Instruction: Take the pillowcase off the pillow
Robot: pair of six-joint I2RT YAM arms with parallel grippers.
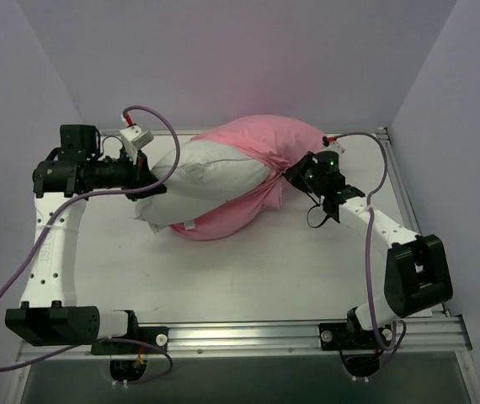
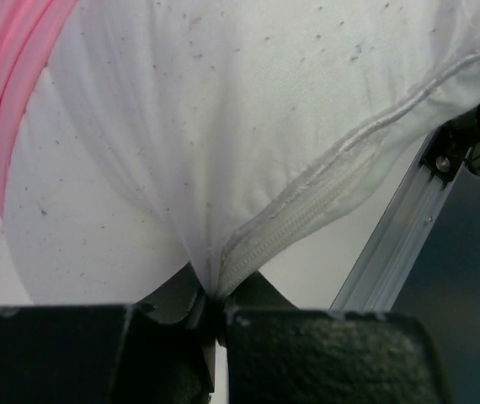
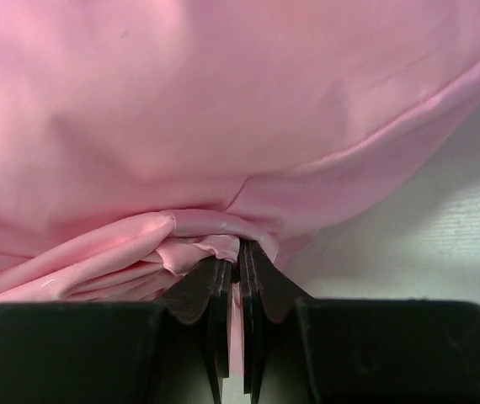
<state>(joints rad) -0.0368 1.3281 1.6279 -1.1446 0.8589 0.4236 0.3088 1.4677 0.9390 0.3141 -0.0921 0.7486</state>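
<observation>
1. Top view: pale walls enclose a white desk (image 1: 248, 278). The pillow (image 1: 210, 177) lies between the arms. Its half toward the left claw (image 1: 146, 187) is bare, and the pillowcase (image 1: 265, 139) covers the half toward the right claw (image 1: 295, 175).
2. Left wrist: the left claw is clenched on the pillow's zipper seam (image 2: 307, 202), directly ahead of it.
3. Right wrist: the right claw is clenched on bunched pillowcase fabric just ahead of it. I judge the job roughly half done; the covered half remains to be pulled free.

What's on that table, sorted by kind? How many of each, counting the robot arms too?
White pillow: 1
Pink pillowcase: 1
Robot arms: 2, the left arm and the right arm
Total: 4
</observation>
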